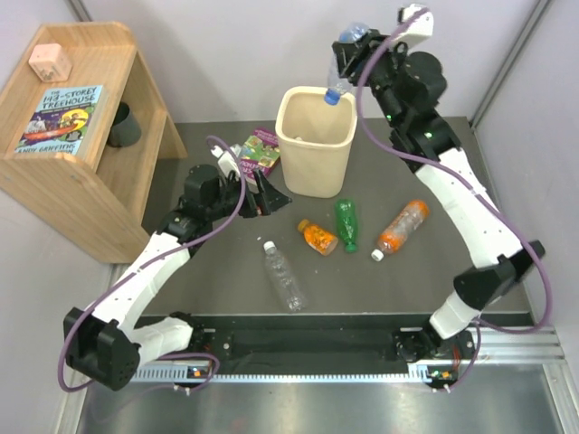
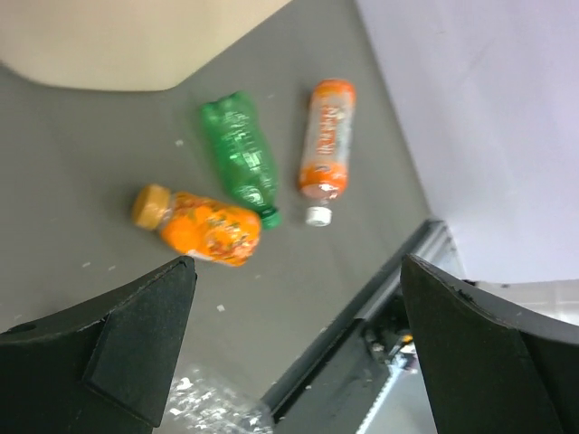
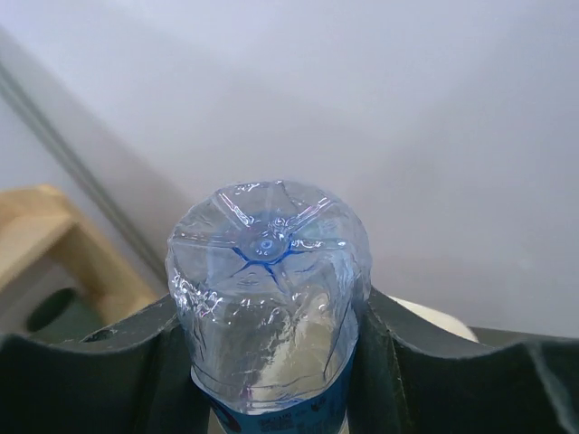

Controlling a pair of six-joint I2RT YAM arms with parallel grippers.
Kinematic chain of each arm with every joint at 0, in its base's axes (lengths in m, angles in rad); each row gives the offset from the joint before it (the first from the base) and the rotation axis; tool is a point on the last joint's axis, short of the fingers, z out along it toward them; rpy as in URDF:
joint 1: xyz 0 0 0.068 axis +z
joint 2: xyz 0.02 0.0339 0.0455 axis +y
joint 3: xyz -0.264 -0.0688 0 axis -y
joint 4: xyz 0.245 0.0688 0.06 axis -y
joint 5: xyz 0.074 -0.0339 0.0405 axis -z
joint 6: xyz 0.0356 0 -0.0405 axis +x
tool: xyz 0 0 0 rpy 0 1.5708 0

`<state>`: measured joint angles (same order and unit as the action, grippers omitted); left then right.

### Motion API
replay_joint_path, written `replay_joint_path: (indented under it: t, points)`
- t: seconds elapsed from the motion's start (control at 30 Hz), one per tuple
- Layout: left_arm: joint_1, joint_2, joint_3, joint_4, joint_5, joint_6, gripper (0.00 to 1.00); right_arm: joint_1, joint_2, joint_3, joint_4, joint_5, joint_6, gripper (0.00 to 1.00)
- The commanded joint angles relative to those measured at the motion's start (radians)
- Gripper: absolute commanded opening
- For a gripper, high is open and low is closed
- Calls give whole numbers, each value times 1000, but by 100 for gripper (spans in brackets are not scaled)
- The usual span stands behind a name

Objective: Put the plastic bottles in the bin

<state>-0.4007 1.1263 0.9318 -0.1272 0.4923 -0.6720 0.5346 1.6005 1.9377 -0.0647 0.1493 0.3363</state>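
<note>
The cream bin (image 1: 316, 143) stands at the table's back centre. My right gripper (image 1: 351, 56) is shut on a clear blue-labelled bottle (image 1: 336, 83), held cap down just above the bin's right rim. In the right wrist view the bottle's base (image 3: 270, 271) fills the space between my fingers (image 3: 136, 362). My left gripper (image 1: 269, 194) is open and empty, left of the bin's foot. On the table lie a clear bottle (image 1: 284, 276), a short orange bottle (image 1: 318, 237), a green bottle (image 1: 346, 223) and a longer orange bottle (image 1: 402, 226). The left wrist view shows the short orange (image 2: 204, 226), green (image 2: 242, 158) and longer orange (image 2: 327, 140) bottles.
A wooden shelf (image 1: 81, 145) stands at the left with a book (image 1: 61, 117), a pink block (image 1: 50, 61) and a dark cup (image 1: 124, 125). A colourful packet (image 1: 260, 151) lies left of the bin. A metal rail (image 1: 317, 344) runs along the near edge.
</note>
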Motion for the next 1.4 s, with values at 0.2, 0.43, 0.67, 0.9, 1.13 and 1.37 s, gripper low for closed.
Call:
replay_joint_path:
  t: [0.2, 0.43, 0.67, 0.9, 1.13, 1.37]
  points:
    - [0, -99, -117, -135, -161, 117, 99, 4, 291, 38, 54, 242, -221, 8]
    - [0, -100, -131, -160, -179, 124, 99, 4, 297, 46, 100, 243, -163, 100]
    - [-1, -68, -159, -160, -225, 117, 99, 56, 74, -29, 92, 223, -91, 100]
    - [-1, -25, -303, -59, -244, -26, 99, 203, -266, -436, 145, 165, 7, 100]
    - [-26, 6, -369, 6, -227, -92, 99, 326, -421, -601, 13, 237, 46, 100]
    - [-75, 115, -386, 90, -202, -123, 98, 340, -456, -710, -29, 211, 141, 100]
